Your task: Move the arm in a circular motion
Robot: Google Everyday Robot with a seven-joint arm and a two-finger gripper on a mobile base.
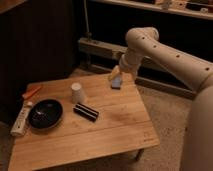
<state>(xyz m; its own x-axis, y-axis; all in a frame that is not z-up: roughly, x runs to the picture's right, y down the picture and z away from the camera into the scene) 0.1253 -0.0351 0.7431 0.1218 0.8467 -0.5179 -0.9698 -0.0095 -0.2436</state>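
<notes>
The white arm (165, 52) of thick tubular segments with small dark holes comes in from the right, bends at a rounded elbow joint (142, 37) and points down. Its pale tapered gripper (116, 75) hangs over the far right part of the wooden table (115, 125), high above the table, in front of a small blue-grey object (116, 83) in the view. Nothing shows in the gripper.
On the table stand a white cup (76, 92), a black bowl (45, 113), a dark rectangular bar (86, 111), a white bottle (21, 120) at the left edge and an orange object (31, 92). A dark cabinet wall and a low ledge (100, 50) lie behind.
</notes>
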